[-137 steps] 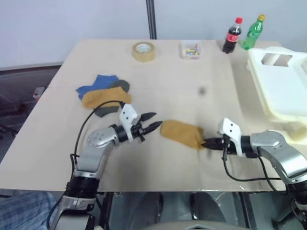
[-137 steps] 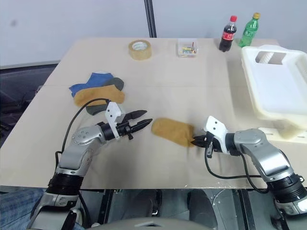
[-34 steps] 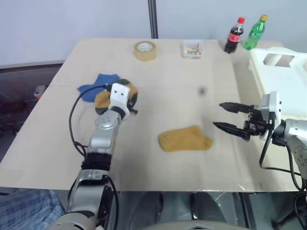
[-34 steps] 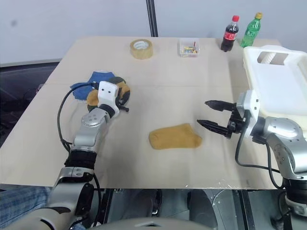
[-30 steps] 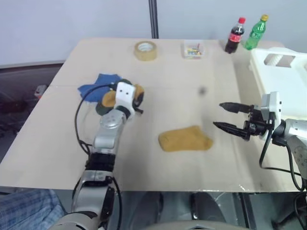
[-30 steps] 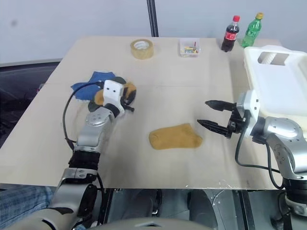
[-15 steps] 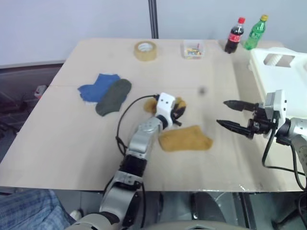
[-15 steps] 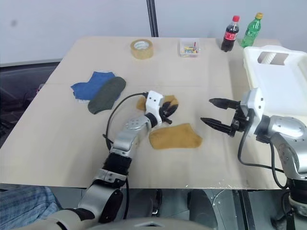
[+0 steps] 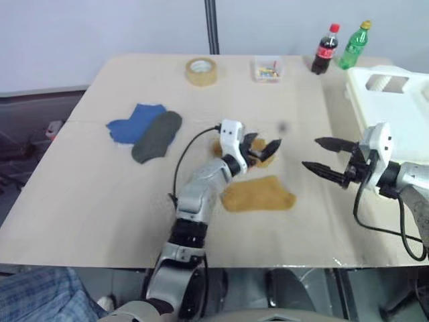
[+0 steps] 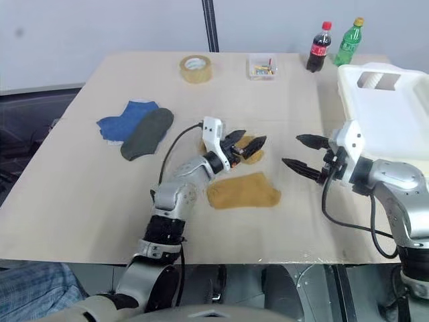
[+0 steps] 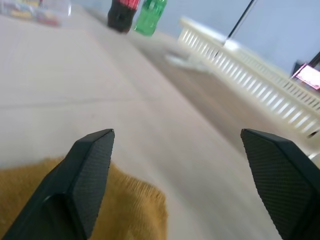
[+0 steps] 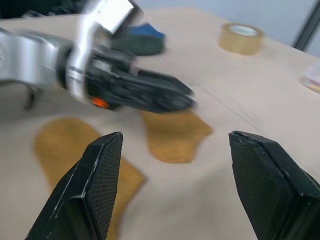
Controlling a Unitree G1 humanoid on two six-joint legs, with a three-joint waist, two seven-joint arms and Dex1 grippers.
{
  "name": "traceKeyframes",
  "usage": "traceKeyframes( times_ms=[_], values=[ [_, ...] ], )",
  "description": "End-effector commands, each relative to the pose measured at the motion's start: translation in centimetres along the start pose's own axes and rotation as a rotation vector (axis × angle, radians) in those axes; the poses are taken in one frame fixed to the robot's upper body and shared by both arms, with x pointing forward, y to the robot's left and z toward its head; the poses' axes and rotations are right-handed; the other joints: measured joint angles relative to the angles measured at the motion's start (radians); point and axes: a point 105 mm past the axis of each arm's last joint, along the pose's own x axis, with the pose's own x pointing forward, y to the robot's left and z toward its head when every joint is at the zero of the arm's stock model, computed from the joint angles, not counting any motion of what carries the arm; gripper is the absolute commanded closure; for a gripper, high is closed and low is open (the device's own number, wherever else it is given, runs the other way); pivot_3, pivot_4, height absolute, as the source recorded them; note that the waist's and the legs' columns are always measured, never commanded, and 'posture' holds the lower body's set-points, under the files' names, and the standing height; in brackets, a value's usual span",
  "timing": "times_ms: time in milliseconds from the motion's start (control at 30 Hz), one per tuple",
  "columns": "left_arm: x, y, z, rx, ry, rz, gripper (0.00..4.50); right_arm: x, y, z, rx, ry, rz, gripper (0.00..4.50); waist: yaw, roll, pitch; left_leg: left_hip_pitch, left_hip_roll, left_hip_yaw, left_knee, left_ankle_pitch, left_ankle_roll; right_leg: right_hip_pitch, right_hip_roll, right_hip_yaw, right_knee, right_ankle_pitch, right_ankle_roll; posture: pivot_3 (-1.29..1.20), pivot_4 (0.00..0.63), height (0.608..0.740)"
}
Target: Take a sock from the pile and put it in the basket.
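Our left hand (image 10: 244, 146) gapes wide over a mustard sock (image 10: 249, 151) lying mid-counter. Our right hand (image 10: 299, 152), at its 3 o'clock, is open and empty; we should take that sock, then swing toward the basket (image 10: 395, 114) at 2 o'clock.

The cream-white basket (image 9: 392, 114) at the surface's right edge is cut off by the picture's right side. The left hand (image 10: 247, 147) covers most of a mustard sock (image 10: 251, 153) lying under it. The small clear box (image 9: 267, 69) near the far edge holds coloured bits too small to identify.
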Motion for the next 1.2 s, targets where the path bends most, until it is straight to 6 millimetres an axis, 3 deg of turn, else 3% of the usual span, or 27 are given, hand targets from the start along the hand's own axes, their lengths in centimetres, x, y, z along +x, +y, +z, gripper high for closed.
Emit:
traceKeyframes(
  times_ms=[33,200,400,633,667,767,967,1067,1200],
  values=[
    [-2.0,3.8,1.6,0.118,0.01,0.088,0.08,2.1,-0.7,-1.6,-0.008,0.083,-0.068,0.92,-0.003,0.0,0.0,0.001,0.001,0.0,0.0,0.0,0.0,0.0,0.001,0.001,0.0,0.0,0.0,0.0,0.15,0.738],
    [-4.5,9.5,1.0,0.256,0.142,0.135,0.08,5.5,-0.9,-2.8,0.054,0.1,-0.087,0.92,0.002,0.0,0.0,0.001,0.001,0.0,0.0,0.001,-0.002,-0.001,0.002,0.001,0.001,0.0,0.0,0.0,0.15,0.738],
    [-4.9,11.4,0.6,0.341,0.228,0.06,0.08,8.9,-1.1,-4.2,0.111,0.145,-0.105,0.92,0.006,0.0,0.0,-0.004,-0.001,-0.001,0.001,0.001,-0.002,-0.002,0.0,0.0,-0.002,0.0,0.0,0.0,0.15,0.738],
    [-4.3,11.7,-1.3,0.336,0.272,0.034,0.08,10.9,-0.3,-5.8,0.145,0.221,-0.081,0.92,-0.002,0.0,0.0,-0.015,-0.001,-0.001,0.005,0.001,-0.002,-0.014,0.001,-0.001,0.003,0.0,0.0,0.0,0.15,0.738],
    [-4.3,11.6,-1.5,0.349,0.283,0.027,0.03,11.0,-0.2,-5.9,0.147,0.222,-0.08,1.21,-0.003,0.0,0.0,-0.015,-0.001,-0.001,0.005,0.001,-0.002,-0.014,0.001,-0.001,0.003,0.0,0.0,0.0,0.15,0.738],
    [-4.3,11.6,-1.8,0.34,0.28,0.023,0.7,11.1,-0.2,-5.8,0.142,0.219,-0.076,2.03,-0.002,0.0,0.0,-0.014,-0.002,-0.001,0.006,0.001,-0.002,-0.014,0.001,-0.001,0.004,0.0,0.0,0.0,0.15,0.738],
    [-4.6,11.3,-2.3,0.336,0.272,0.003,3.28,10.9,-0.1,-5.9,0.11,0.222,-0.074,4.5,-0.003,0.0,0.0,-0.014,-0.002,-0.001,0.007,0.001,-0.002,-0.014,0.001,-0.001,0.007,0.0,0.0,0.0,0.15,0.738],
    [-4.8,10.9,-2.6,0.322,0.265,-0.012,4.3,10.6,-0.1,-5.9,0.098,0.221,-0.074,4.5,-0.004,0.001,-0.001,-0.013,-0.002,-0.001,0.007,0.001,-0.002,-0.014,0.001,0.0,0.007,0.0,0.0,0.0,0.15,0.738],
    [-4.9,9.4,-2.1,0.264,0.218,-0.046,4.43,10.1,-0.4,-4.6,0.084,0.193,-0.088,4.5,-0.004,0.001,-0.001,-0.013,-0.002,-0.001,0.007,0.001,-0.002,-0.014,0.001,0.0,0.008,0.0,0.0,0.0,0.15,0.738]
  ],
)
